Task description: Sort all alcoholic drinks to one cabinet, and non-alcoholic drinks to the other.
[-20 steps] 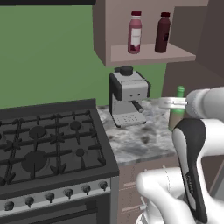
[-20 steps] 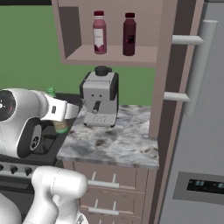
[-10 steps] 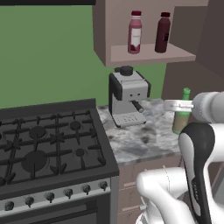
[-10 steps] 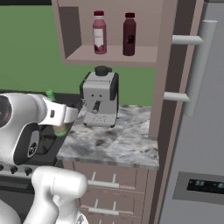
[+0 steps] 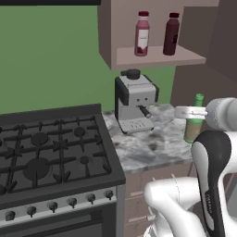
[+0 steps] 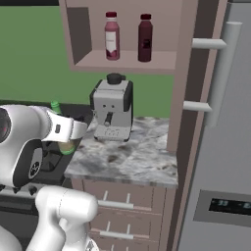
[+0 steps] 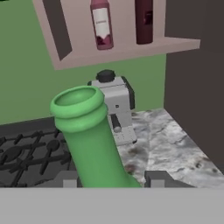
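**Green bottle could slip or snag**

My pincer (image 7: 111, 178) is clamped on the green bottle (image 5: 195, 121), held above the table (image 5: 152, 148) right of the coffee machine (image 5: 134, 102). A loose low grip may let it tip; swinging could clip the shelf (image 5: 159, 57).

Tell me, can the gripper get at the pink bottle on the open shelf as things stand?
Probably not right now. The gripper is shut on the green bottle, so its fingers are occupied. The pink bottle stands at the open shelf front with nothing blocking it, beside the maroon bottle.
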